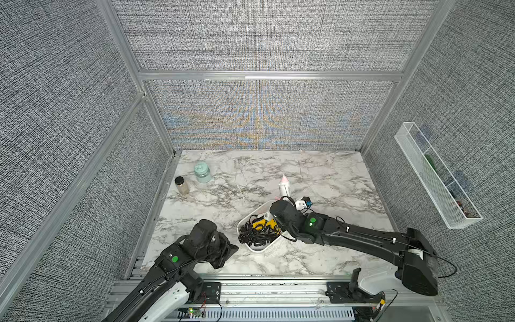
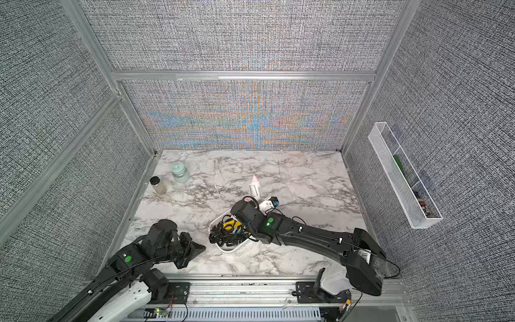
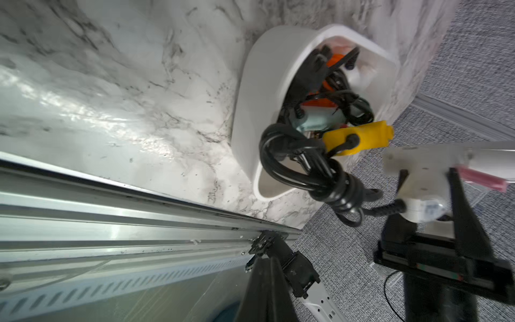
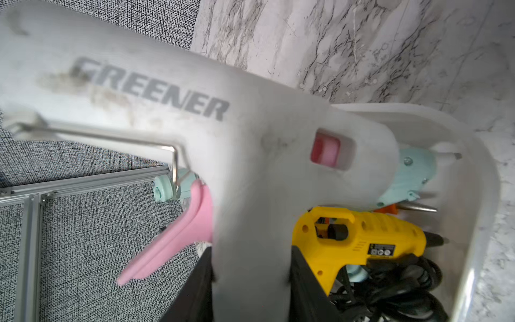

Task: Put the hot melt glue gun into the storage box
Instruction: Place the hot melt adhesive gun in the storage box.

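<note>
**A:** Where do we have the white glue gun [image 4: 250, 125]?

**B:** In our right pincer [image 4: 250, 267]. Its black fingers [image 4: 302, 281] press on the handle from either side, just behind the pink trigger [image 4: 181, 237], so that pincer is pinching the gun.

**A:** And the storage box [image 4: 479, 212]?

**B:** Right beside that pincer. In the right wrist view the gun's back end overlaps the box's rim, and the barrel points away from the box. We see the gun held up, not lying inside. We cannot tell whether it touches the rim.

**A:** What do we see in the box?

**B:** A yellow glue gun [image 4: 362, 237] lies just beside the pinching fingers, and a mint glue gun [image 4: 412, 172] lies past it. Black cords [image 1: 252, 234] are heaped at the end nearer our left pincer. In the left wrist view a cord bundle [image 3: 320, 172] hangs over the rim, between the box and the held gun.

**A:** How is the left pincer [image 1: 232, 247]?

**B:** It is pressed together with nothing in it. It sits near the cord end of the box and apart from it.

**A:** What else do we see?

**B:** Just beyond the right pincer the held gun's white barrel [image 1: 284, 187] with its pink tip sticks out over the marble table [image 1: 320, 172]. Well away from the left pincer, toward the far corner, a jar [image 1: 202, 171] with a mint lid and a small jar [image 1: 181, 186] with a dark lid stand near each other.
</note>
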Robot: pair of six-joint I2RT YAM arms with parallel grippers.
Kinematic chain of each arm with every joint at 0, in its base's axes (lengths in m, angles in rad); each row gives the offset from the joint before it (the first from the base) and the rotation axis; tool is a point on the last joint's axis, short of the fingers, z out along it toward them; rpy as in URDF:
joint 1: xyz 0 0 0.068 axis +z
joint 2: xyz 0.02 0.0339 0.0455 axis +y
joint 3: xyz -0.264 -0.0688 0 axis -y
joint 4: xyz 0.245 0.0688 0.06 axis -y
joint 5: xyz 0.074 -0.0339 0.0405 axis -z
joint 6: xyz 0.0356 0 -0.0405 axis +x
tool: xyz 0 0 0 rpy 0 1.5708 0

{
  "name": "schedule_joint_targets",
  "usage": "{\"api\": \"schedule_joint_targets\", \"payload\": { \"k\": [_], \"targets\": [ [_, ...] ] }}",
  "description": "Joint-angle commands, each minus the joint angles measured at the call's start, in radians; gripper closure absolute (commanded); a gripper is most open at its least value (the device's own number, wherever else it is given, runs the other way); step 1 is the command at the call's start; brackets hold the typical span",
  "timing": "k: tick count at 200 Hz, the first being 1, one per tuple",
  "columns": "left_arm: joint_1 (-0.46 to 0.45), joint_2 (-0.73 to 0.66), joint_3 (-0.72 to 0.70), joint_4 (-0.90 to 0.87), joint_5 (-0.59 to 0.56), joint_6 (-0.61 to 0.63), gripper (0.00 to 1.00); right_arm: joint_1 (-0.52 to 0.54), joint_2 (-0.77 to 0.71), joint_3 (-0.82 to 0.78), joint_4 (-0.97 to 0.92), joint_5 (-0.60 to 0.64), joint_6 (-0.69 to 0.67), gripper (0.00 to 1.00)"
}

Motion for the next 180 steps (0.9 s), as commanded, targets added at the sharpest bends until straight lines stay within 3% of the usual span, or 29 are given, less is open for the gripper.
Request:
{"api": "schedule_joint_targets", "payload": {
  "k": [1, 70, 125, 180],
  "targets": [
    [-0.030, 0.083, -0.033, 0.178, -0.010, -0.042, 1.00, -0.001, -0.006, 0.005, 0.025, 0.011, -0.034, 1.00],
    [-0.013, 0.389, 0.078, 0.319, -0.136, 0.039, 1.00, 0.010, -0.047, -0.014, 0.025, -0.027, -0.055, 1.00],
    [0.062, 0.422, 0.103, 0.277, -0.139, 0.118, 1.00, 0.053, -0.022, -0.051, 0.060, -0.065, -0.045, 1.00],
    [0.074, 0.503, 0.118, 0.298, -0.085, 0.153, 1.00, 0.108, 0.096, -0.059, 0.114, -0.125, -0.014, 1.00]
  ]
}}
